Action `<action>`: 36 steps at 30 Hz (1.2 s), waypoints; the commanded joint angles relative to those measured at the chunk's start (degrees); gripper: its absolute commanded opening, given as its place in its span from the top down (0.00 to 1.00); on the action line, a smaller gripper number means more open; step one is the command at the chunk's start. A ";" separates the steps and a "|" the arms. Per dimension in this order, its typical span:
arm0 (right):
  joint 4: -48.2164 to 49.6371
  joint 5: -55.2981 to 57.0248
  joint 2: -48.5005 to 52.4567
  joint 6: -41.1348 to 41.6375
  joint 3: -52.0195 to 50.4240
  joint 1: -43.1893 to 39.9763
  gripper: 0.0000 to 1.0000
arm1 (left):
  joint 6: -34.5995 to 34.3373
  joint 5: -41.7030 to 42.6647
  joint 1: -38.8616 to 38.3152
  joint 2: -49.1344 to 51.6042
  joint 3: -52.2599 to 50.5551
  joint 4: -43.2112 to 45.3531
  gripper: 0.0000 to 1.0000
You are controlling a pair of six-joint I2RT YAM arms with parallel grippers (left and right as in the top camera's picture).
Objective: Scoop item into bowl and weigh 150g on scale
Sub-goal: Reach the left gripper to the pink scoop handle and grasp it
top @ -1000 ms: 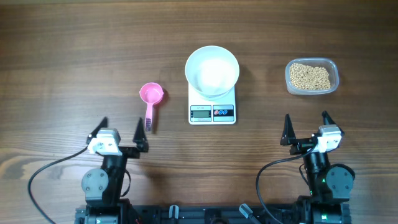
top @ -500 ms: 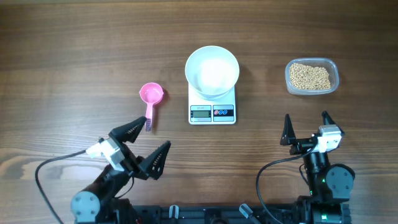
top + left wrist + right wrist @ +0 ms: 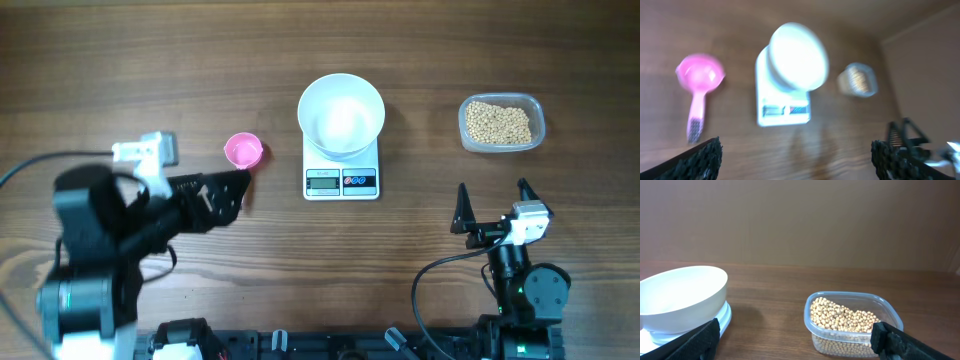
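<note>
White bowl [image 3: 341, 115] sits on the scale [image 3: 341, 181], and it has nothing inside. So the job has hardly begun. All the beans [image 3: 498, 123] lie in the clear tub [image 3: 540, 128], off to the right of the scale. The pink scoop [image 3: 243, 151] lies left of the scale and is empty. The left claw [image 3: 230, 190] hangs over the scoop's handle, fingers wide apart, holding nothing. The right claw [image 3: 492, 190] sits well apart from the tub, fingers apart too. Scooping and weighing are not yet done.
</note>
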 commanded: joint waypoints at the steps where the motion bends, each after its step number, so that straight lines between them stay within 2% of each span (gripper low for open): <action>1: 0.15 0.76 -0.50 -0.70 -0.13 0.24 0.00 | -4.68 -17.18 0.33 9.27 0.59 -2.49 0.00; 2: 0.15 0.76 -0.46 -0.68 -0.13 0.24 0.00 | -6.03 -19.54 0.33 11.80 0.59 -2.36 0.00; 8: 0.15 0.76 -0.46 -0.66 -0.13 0.24 0.00 | -6.03 -17.66 0.39 28.74 0.59 -0.76 0.00; 11: 0.15 0.76 -0.46 -0.70 -0.13 0.24 0.00 | 0.96 -10.08 1.66 35.58 0.59 1.81 0.00; 16: 0.15 0.76 -0.46 -0.68 -0.13 0.24 0.00 | 6.45 -7.52 5.14 45.90 0.59 4.52 0.00; 19: 0.15 0.76 -0.46 -0.68 -0.13 0.24 0.00 | 11.67 1.60 6.71 49.72 0.59 5.53 0.00; 21: 0.15 0.76 -0.46 -0.68 -0.13 0.24 0.00 | 13.77 4.66 7.15 51.41 0.59 6.16 0.02; 24: 0.15 0.76 -0.46 -0.68 -0.13 0.24 0.00 | 14.67 4.63 6.95 54.23 0.57 6.34 0.06; 29: 0.15 0.76 -0.46 -0.68 -0.13 0.24 0.00 | 17.46 7.10 6.88 56.85 0.57 6.32 0.19; 36: 0.15 0.76 -0.46 -0.66 -0.13 0.24 0.00 | 17.44 7.58 6.36 57.24 0.02 8.41 0.21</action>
